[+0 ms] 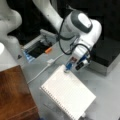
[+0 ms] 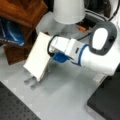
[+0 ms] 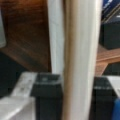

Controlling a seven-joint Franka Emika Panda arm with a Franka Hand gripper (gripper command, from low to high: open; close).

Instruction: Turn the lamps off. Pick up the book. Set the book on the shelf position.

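We are seeing the gripper (image 1: 67,68) clamping the upper edge of the book (image 1: 68,93), which is held tilted above a grey stand (image 2: 31,81), the shelf position (image 1: 15,95) nearby; no writing is legible.

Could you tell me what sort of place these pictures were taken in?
Most likely a robotics lab bench. A white Franka arm with its gripper at the top edge of the book works over a grey tabletop, beside a perforated black board, loose cable and a wooden shelf block.
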